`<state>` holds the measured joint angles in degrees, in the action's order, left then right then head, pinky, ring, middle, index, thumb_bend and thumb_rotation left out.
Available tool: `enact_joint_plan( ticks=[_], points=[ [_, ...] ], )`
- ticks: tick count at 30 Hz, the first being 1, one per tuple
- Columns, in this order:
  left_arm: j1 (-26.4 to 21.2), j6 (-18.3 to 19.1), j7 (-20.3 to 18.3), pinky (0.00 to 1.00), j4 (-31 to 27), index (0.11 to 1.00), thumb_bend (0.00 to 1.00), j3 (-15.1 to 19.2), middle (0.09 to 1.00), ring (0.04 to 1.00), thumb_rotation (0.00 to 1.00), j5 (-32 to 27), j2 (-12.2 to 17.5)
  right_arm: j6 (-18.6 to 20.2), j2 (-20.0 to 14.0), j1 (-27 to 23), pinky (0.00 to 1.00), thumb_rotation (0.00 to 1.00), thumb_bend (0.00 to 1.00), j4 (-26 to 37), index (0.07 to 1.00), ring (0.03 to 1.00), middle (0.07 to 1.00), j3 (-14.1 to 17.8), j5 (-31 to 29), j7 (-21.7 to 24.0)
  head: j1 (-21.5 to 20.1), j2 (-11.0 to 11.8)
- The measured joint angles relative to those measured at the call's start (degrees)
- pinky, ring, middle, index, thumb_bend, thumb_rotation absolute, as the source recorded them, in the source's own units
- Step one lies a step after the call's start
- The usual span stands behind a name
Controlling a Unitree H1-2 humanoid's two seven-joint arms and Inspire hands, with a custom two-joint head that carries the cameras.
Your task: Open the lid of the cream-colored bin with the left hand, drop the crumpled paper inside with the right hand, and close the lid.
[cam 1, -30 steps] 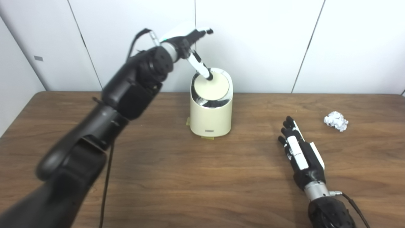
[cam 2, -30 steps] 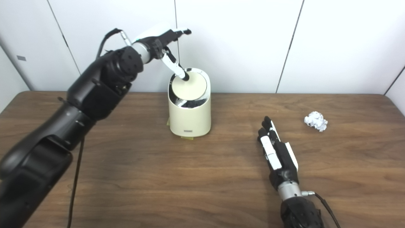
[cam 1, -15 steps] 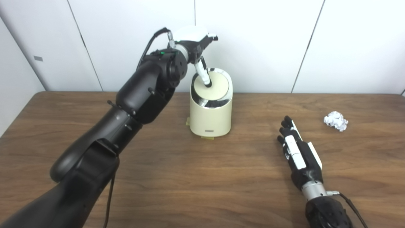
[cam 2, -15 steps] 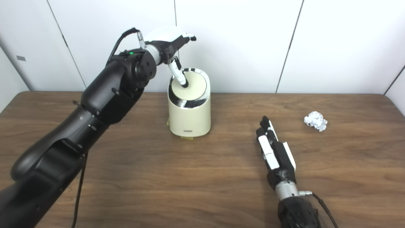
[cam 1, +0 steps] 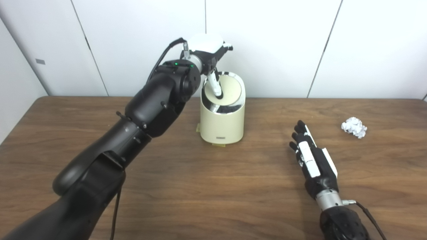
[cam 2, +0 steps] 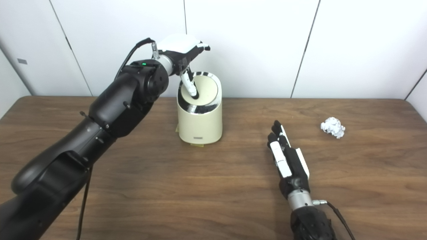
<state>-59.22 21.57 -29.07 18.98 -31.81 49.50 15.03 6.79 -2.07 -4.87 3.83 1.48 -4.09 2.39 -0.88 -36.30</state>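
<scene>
Left hand (cam 1: 209, 53) raised, 1 digit pointing down; right hand (cam 1: 312, 158) flat (fingers straight).

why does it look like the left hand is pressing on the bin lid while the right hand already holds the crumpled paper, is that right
Not quite. The right hand holds nothing: it is held flat and open above the table, and the crumpled paper sits apart from it, nearer the right edge, as the right eye view shows. The left hand is indeed pressing a finger on the bin lid.

Both arms are glossy black with black cables, silver wrists and black-and-white hands; the left arm (cam 1: 156, 100) shows a green light.
</scene>
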Motion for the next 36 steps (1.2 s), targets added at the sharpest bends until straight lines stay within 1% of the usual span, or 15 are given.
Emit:
enact_joint_plan(
  ticks=[2,3,9,13,16,20,23,28,31,34,36],
  points=[
    [-0.03,-0.59,0.51,0.85,0.67,0.967,0.96,0.07,0.989,0.973,0.09,0.12,-0.23,0.09,0.0,0.0,0.97,0.82,0.6,0.0,1.0,0.993,1.0,0.0,0.01,-0.01,-0.26,0.09],
    [-0.02,-0.83,1.06,0.88,0.87,0.967,0.96,0.05,0.991,0.977,0.09,0.2,-0.35,0.13,0.0,0.0,0.97,0.82,0.6,0.02,1.0,0.992,1.0,-0.01,0.03,-0.02,-0.26,0.09],
    [0.02,-3.01,3.72,0.99,1.75,0.964,0.95,-0.74,0.998,0.999,0.1,1.54,-1.03,0.2,0.09,-0.01,0.97,0.82,0.61,0.13,1.0,0.997,1.0,-0.16,0.12,-0.04,-0.52,0.09],
    [0.0,-4.27,4.91,1.0,1.78,0.963,0.96,-2.08,0.988,1.0,0.08,3.55,-1.23,0.64,0.07,0.0,0.97,0.83,0.62,1.15,1.0,0.996,1.0,-0.11,0.11,-0.04,-0.53,-0.09],
    [0.02,-5.13,5.73,1.0,1.78,0.964,0.96,-2.82,0.989,1.0,0.07,4.92,-1.47,0.75,0.07,-0.01,0.96,0.82,0.6,1.7,1.0,0.99,1.0,-0.05,0.13,-0.08,-0.62,-0.26],
    [0.15,-5.93,6.4,1.0,1.84,0.96,0.98,-3.02,0.989,1.0,0.07,5.3,-1.89,1.75,0.09,0.0,0.97,0.81,0.61,1.76,1.0,0.991,1.0,-0.04,0.07,-0.16,-0.62,-0.26],
    [0.18,-6.47,6.33,1.0,1.82,0.964,0.96,-2.67,0.992,1.0,0.07,5.23,-1.99,1.93,0.09,0.0,0.97,0.81,0.62,1.76,1.0,0.992,1.0,-0.03,0.04,-0.18,-0.26,-0.44],
    [0.18,-5.13,3.57,0.99,1.26,0.978,0.95,-0.85,1.0,1.0,0.07,4.56,-2.12,1.93,0.09,-0.04,0.98,0.8,0.61,1.69,1.0,0.994,1.0,0.12,-0.34,-0.16,-0.35,-0.35],
    [0.08,-2.52,1.11,0.95,0.99,0.976,0.95,1.76,1.0,1.0,0.07,2.81,-2.63,1.92,0.08,-0.08,0.97,0.81,0.61,1.5,1.0,0.995,1.0,0.13,-0.33,-0.16,-0.18,-0.18],
    [-0.34,0.5,-1.02,0.85,0.88,0.964,0.95,4.15,0.992,0.97,0.07,1.55,-2.9,1.89,0.07,-0.24,0.97,0.82,0.6,1.2,1.0,0.999,1.0,0.09,-0.15,-0.15,-0.18,0.0],
    [-1.02,2.1,-2.43,0.82,0.86,0.934,0.94,5.85,0.98,0.958,0.06,0.13,-2.86,1.81,0.02,-0.42,0.97,0.81,0.6,0.68,1.0,0.999,1.0,0.14,-0.19,-0.1,0.0,0.35]
  ],
)
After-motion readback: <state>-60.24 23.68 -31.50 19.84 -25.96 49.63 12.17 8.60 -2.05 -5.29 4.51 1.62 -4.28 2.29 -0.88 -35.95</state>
